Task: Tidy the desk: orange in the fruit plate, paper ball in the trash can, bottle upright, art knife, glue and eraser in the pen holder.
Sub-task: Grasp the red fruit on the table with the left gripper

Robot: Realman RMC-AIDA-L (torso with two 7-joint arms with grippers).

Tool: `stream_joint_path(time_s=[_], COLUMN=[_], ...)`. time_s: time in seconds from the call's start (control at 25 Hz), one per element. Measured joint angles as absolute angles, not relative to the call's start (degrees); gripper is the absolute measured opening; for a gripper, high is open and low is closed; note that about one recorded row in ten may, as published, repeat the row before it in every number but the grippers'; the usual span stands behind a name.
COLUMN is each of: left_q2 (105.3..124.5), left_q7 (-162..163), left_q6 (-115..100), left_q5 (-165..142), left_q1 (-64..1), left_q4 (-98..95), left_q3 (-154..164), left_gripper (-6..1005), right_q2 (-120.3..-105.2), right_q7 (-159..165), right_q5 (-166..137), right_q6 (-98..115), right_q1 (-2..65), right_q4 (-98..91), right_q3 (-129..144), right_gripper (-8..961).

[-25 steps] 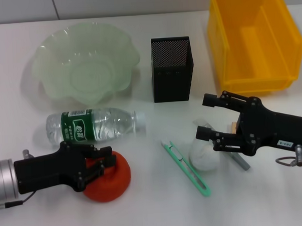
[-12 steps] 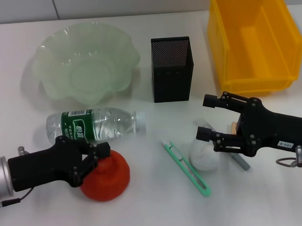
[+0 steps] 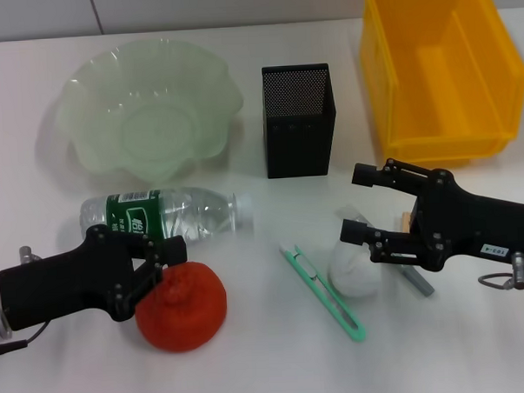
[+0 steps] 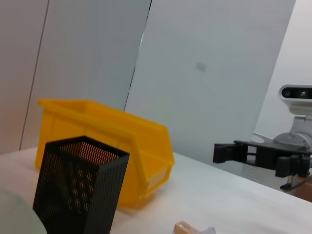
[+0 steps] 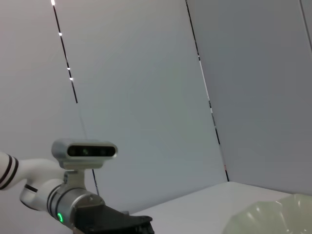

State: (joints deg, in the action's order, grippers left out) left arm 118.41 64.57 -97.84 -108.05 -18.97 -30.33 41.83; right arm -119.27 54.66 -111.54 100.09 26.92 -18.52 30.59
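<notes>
Left gripper [image 3: 165, 262] — drawn back off the orange [image 3: 181, 305], fingers shut, holding nothing; you have no grasp, and the orange sits on the bench [image 3: 252, 362], well short of the fruit plate [image 3: 149, 106]. Right gripper [image 3: 360, 205] — unmoved, fingers open above the table

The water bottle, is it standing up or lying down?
Lying down. The bottle rests on its side on the desk, its cap end toward the pen holder, just behind the orange.

head looks down, wrist views level
</notes>
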Motion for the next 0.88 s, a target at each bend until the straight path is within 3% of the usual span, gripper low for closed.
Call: stream_joint_path(time_s=[0.36,0.68,0.88], left_q2=[118.53,118.31,118.22], left_q7=[61.1,59.4,59.4], left_q6=[-95.8,-96.0,-95.6], left_q5=[-107.9,-107.9,-108.4], left_q1=[-18.8,-18.0,-17.3], left_q4=[-28.9,-28.1,-28.4], left_q3=[41.5,41.4,41.6], left_gripper=[21,205,375], right_q2=[-119.27,-119.27,-119.27], right_q7=[54.7,54.7,54.7], right_q5=[-111.5,-111.5,-111.5], right_q6=[99.6,99.0,99.0], right_q1=[27.1,27.2,27.7], right_q4=[-18.8,-18.9,-18.7], right_q3=[30.6,30.6,30.6], right_gripper=[822,821,820])
